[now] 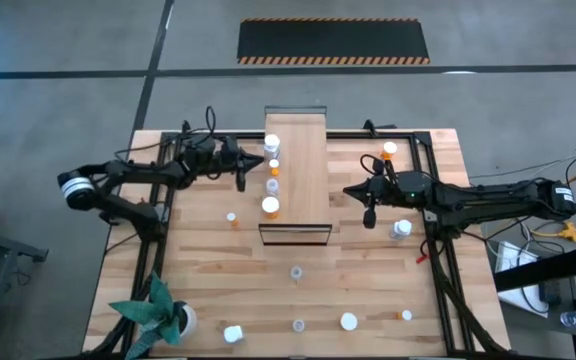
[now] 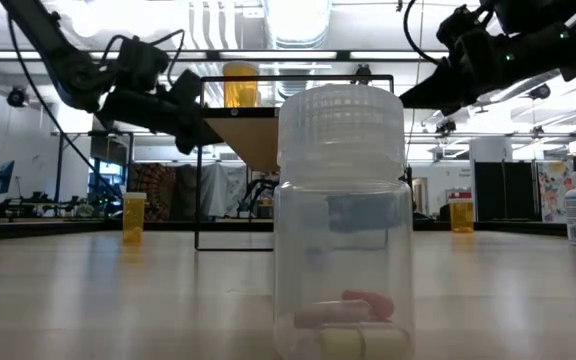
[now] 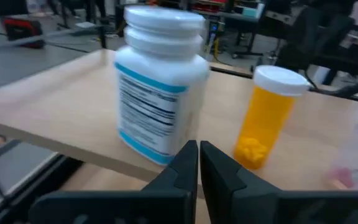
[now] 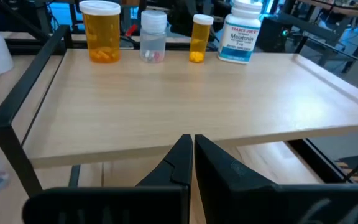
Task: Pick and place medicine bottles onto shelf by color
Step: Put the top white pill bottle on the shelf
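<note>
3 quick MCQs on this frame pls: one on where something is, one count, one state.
1. Where do the bottles on the shelf stand?
A. along its left edge
B. along its right edge
C. across its middle

2. How many bottles stand on the shelf?
A. two
B. four
C. six

3. How are the left gripper's fingers?
A. wide open
B. shut on a bottle
C. shut, holding nothing

Answers:
1 A: in the high view the white bottle, small orange bottle, clear bottle and big orange bottle line the left edge.
2 B: the right wrist view shows four in a row.
3 C: its wrist view shows the fingers together, the white bottle standing free beyond them. The right gripper is also shut and empty.
</note>
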